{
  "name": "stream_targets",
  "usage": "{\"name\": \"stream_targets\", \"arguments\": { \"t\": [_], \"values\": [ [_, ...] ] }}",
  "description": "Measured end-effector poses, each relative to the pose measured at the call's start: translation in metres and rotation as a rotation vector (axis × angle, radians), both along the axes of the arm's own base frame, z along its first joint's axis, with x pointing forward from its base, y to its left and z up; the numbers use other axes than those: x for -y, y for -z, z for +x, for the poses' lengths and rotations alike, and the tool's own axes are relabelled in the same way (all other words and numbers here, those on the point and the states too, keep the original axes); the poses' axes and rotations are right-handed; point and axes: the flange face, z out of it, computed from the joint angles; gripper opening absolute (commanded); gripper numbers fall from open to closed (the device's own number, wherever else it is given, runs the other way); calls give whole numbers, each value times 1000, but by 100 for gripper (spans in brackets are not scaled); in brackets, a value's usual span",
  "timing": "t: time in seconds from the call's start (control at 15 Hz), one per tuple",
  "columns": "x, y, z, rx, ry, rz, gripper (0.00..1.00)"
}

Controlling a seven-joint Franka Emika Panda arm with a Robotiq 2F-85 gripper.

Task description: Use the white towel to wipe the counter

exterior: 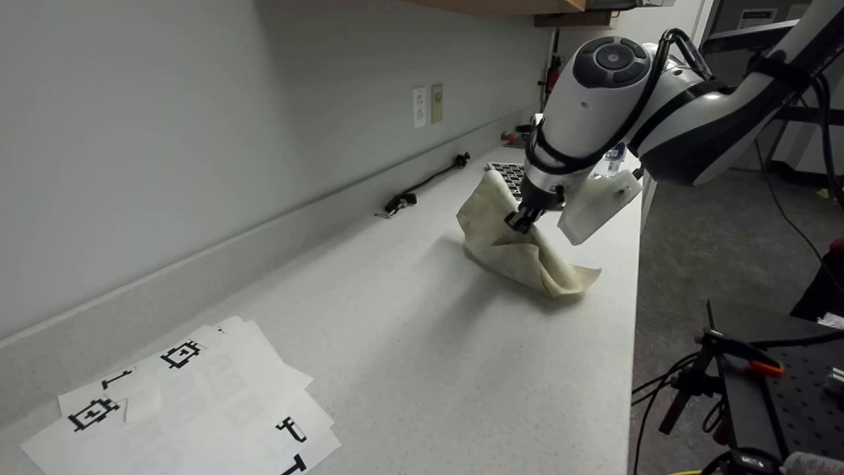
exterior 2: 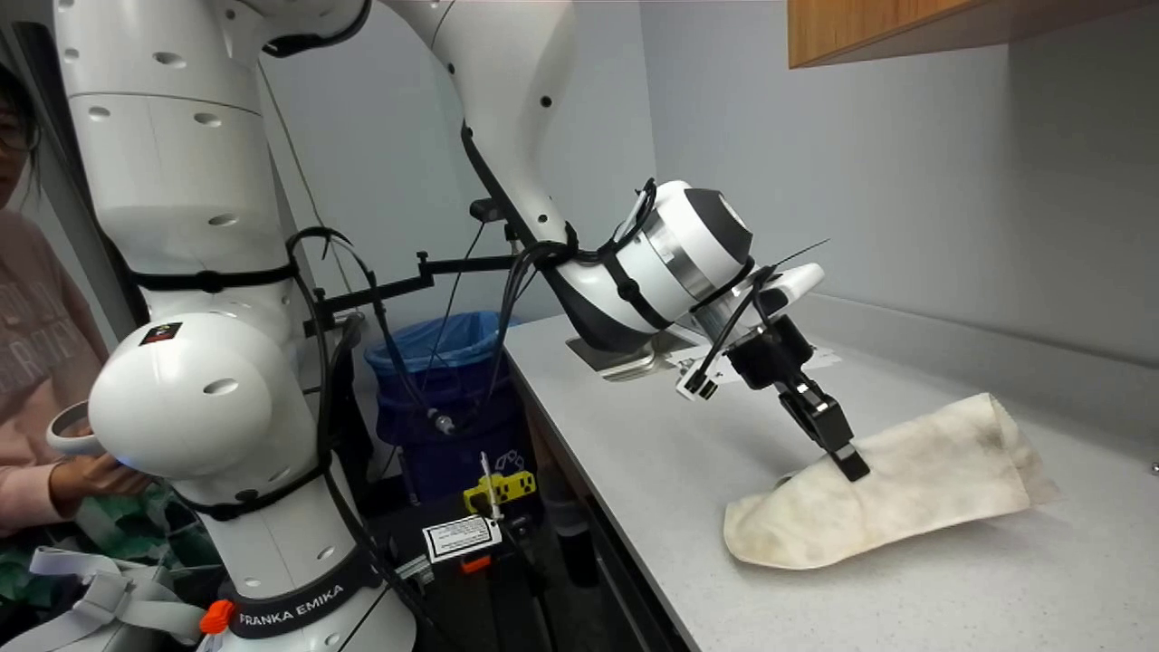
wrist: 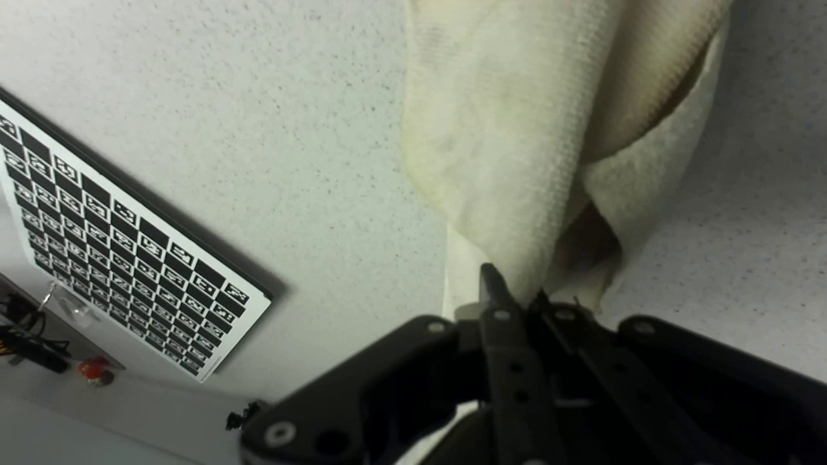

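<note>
Your gripper was clamped on a fold of the white towel, which rested rumpled on the counter. The checkered board lay near the towel; the paper sheets lay well apart.

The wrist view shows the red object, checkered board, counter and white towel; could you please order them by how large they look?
1. Counter
2. White towel, cut off at the top
3. Checkered board, cut off at the left
4. Red object
Apparent size only: the towel is nearer the camera than the board.
</note>
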Motion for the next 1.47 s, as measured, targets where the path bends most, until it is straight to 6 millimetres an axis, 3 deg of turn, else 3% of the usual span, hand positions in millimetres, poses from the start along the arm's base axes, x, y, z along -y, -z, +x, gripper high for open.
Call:
{"name": "stream_targets", "arguments": {
  "t": [0.47,1.4,1.47],
  "values": [
    [-1,4,-1,38,22,-6,4],
    [-1,5,-2,38,25,-6,4],
    [-1,5,-2,38,25,-6,1]
  ]
}}
